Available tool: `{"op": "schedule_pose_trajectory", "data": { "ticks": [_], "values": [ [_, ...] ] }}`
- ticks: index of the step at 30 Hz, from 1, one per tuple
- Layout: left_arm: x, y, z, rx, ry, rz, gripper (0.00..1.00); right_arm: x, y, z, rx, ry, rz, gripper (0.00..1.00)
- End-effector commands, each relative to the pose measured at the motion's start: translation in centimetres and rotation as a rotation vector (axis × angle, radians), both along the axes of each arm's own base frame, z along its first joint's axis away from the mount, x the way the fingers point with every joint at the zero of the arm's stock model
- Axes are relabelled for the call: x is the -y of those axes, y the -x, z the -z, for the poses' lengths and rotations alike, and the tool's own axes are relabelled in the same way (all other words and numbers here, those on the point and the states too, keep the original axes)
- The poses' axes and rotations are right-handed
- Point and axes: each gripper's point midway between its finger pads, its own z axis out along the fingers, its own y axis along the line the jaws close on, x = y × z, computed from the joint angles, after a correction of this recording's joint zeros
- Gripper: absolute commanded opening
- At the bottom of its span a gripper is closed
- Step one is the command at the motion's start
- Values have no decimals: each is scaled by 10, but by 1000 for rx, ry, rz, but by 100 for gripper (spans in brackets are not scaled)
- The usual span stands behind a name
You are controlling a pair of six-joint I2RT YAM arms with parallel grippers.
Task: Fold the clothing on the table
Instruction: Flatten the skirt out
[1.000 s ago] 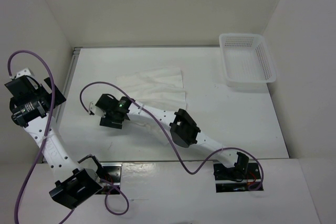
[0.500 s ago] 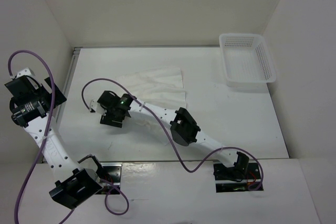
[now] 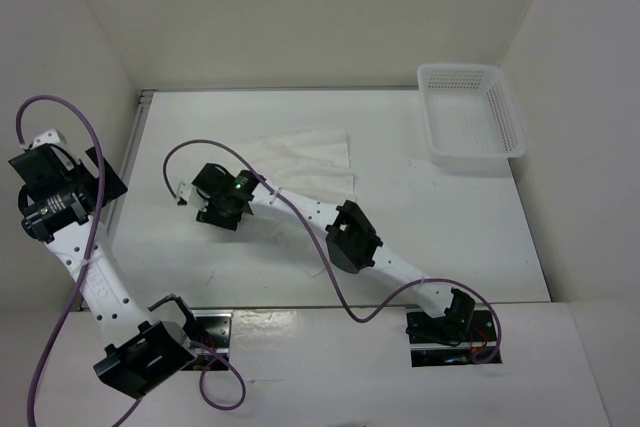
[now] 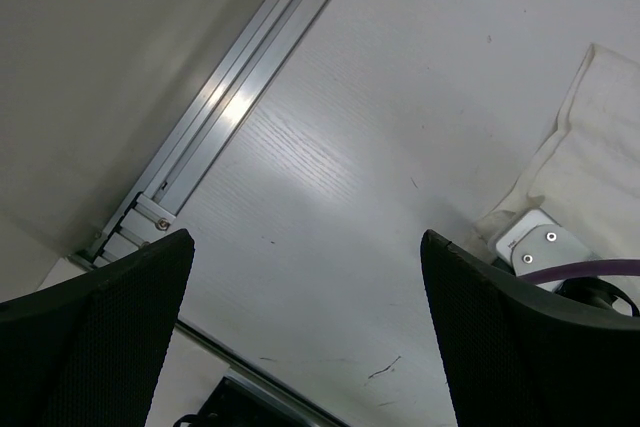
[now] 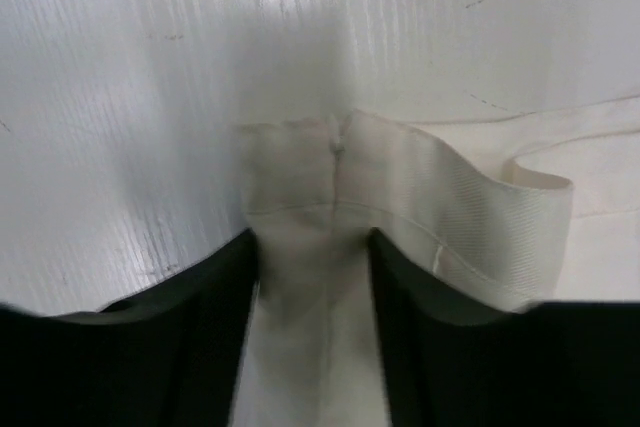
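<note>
Nearest, by the left edge of the table (image 3: 450,237), the left gripper (image 4: 305,247) hangs above the grey rail (image 4: 215,117) with its fingers spread as wide as they go and nothing between them, apart from the work. Further in, the right arm reaches across to the left, and the right gripper (image 5: 310,247) has crept from bare tabletop onto the near-left corner of the clothing (image 3: 310,162). Over the same second its fingers have drawn inward. In the wrist view they now close in from both sides on a bunched bit of the ribbed band, not yet pinched, while the band beside it buckles up into a small arch. The rest of the garment lies flat in the left-centre of the table, pleats running away from the gripper, and its left edge looks slightly pulled in. This reads as the grasp that starts a fold, with no fold made yet. The fingers are closing on a narrow corner, so it may slip when lifted. Farthest, at the back right, stands the perforated basket (image 3: 470,127), well apart.
</note>
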Motion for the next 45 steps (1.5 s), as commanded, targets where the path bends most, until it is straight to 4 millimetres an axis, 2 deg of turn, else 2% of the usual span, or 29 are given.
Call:
{"op": "schedule_pose_trajectory", "data": {
  "ticks": [1, 4, 5, 7, 9, 13, 14, 16, 17, 19, 20, 23, 24, 25, 26, 27, 28, 30, 31, 32, 33, 34, 35, 37, 39, 41, 42, 44, 45],
  "values": [
    [-1, -3, -5, 23, -18, 14, 100, 6, -1, 19, -17, 40, 3, 48],
    [-1, -3, -5, 23, -18, 14, 100, 7, -1, 24, -22, 48, 3, 27],
    [-1, -3, -5, 23, -18, 14, 100, 7, -1, 24, -22, 48, 3, 12],
    [0, -4, -5, 27, -13, 21, 100, 7, -3, 21, -10, 44, 9, 0],
    [0, -4, -5, 27, -13, 21, 100, 7, -4, 21, -7, 46, 21, 0],
    [0, -4, -5, 27, -13, 21, 100, 11, -16, -5, 35, 28, 50, 0],
    [0, -4, -5, 27, -13, 21, 100, 10, -18, -25, 58, 2, 57, 0],
    [0, -6, -3, 21, -8, 35, 100, 13, -22, -52, 61, -36, 70, 0],
    [2, -7, -3, 25, -3, 43, 100, 16, -21, -87, 48, -93, 57, 0],
    [3, -8, -3, 25, -5, 60, 100, 26, -29, -126, 74, -144, 74, 0],
    [5, -10, -1, 24, 10, 73, 100, 38, -46, -164, 191, -171, 152, 0],
    [12, -19, -1, 31, 26, 159, 100, 66, -58, -228, 278, -237, 177, 0],
    [17, -20, 1, 31, 40, 187, 100, 83, -58, -268, 322, -300, 201, 0],
    [24, -25, 2, 41, 59, 248, 100, 98, -64, -272, 348, -283, 223, 0],
    [29, -27, 5, 36, 80, 281, 100, 106, -64, -285, 378, -292, 234, 0],
    [34, -30, 4, 42, 92, 315, 100, 127, -64, -312, 412, -316, 270, 0],
    [44, -36, 4, 58, 113, 395, 100, 142, -71, -306, 408, -295, 294, 0],
    [57, -41, 10, 54, 158, 473, 100, 166, -75, -323, 420, -317, 322, 0],
    [65, -45, 10, 68, 173, 535, 98, 182, -87, -324, 404, -329, 370, 0],
    [71, -48, 9, 69, 185, 570, 97, 192, -91, -324, 387, -332, 384, 0],
    [81, -51, 14, 67, 216, 642, 97, 199, -90, -335, 363, -379, 382, 0],
    [83, -53, 16, 70, 227, 665, 95, 208, -93, -338, 350, -390, 383, 0],
    [88, -56, 22, 54, 257, 696, 94, 224, -103, -340, 335, -401, 410, 0],
    [103, -61, 26, 57, 281, 792, 93, 234, -98, -357, 323, -451, 385, 0],
    [123, -65, 34, 37, 327, 897, 93, 242, -92, -358, 314, -449, 385, 0],
    [146, -66, 40, 47, 359, 1035, 100, 244, -86, -360, 308, -456, 375, 0],
    [165, -65, 41, 48, 366, 1116, 100, 246, -84, -365, 315, -464, 374, 0],
    [184, -68, 42, 62, 360, 1215, 100, 244, -83, -361, 303, -460, 367, 0],
    [201, -70, 44, 53, 361, 1280, 100, 248, -85, -361, 305, -458, 376, 0]
  ]
}}
